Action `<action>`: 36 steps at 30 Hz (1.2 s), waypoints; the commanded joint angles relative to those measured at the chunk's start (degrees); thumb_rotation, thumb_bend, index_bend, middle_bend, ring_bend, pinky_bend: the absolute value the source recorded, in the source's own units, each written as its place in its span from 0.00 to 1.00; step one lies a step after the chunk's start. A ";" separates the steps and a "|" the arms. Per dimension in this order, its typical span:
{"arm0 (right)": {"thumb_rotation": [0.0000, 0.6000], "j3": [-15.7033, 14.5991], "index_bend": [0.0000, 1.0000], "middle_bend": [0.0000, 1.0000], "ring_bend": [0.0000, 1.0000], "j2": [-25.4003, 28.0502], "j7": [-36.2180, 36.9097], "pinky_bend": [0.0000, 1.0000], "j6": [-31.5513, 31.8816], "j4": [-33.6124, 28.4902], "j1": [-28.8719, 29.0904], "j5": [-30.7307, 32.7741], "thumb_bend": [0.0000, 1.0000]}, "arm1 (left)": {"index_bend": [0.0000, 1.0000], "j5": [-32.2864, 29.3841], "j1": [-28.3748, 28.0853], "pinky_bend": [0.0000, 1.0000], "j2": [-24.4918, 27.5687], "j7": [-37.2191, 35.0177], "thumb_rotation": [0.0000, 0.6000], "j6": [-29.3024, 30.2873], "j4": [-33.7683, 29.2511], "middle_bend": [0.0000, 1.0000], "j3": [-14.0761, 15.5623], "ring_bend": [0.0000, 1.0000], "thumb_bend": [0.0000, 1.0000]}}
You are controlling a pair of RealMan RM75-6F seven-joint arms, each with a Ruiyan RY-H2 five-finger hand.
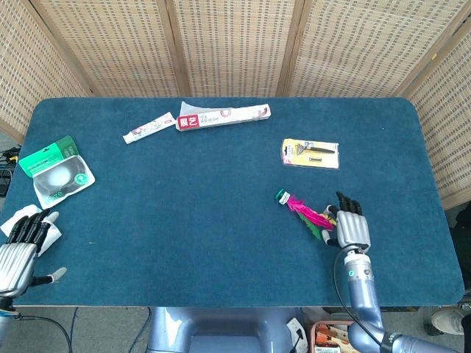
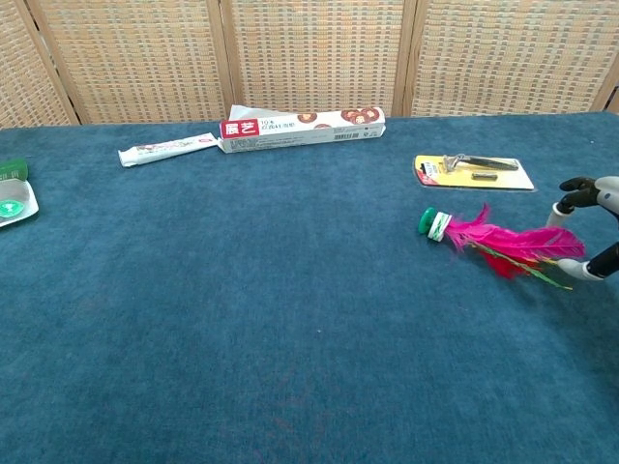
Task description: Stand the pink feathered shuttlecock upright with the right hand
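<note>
The pink feathered shuttlecock [image 1: 303, 212] [image 2: 493, 242] lies flat on the blue table, green cap toward the left, feathers pointing right. My right hand [image 1: 350, 227] [image 2: 591, 227] sits low at the feather tips, palm down, fingers spread on either side of them, gripping nothing. In the chest view only its fingertips show at the right edge. My left hand [image 1: 18, 244] rests at the near left corner, fingers apart and empty, over a white scrap.
A razor on a yellow card [image 1: 310, 153] [image 2: 474, 170] lies just behind the shuttlecock. A long red-and-white box [image 1: 223, 116] and a small tube [image 1: 149, 128] lie at the back. A green-and-white pack [image 1: 56, 170] sits at the left.
</note>
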 commanded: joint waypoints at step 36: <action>1.00 -1.49 0.50 0.10 0.00 0.02 -0.49 0.00 2.09 -0.46 1.96 1.64 0.43 | 0.00 -0.16 -0.08 0.00 0.15 -0.08 1.00 0.02 -0.10 0.00 0.02 0.00 0.00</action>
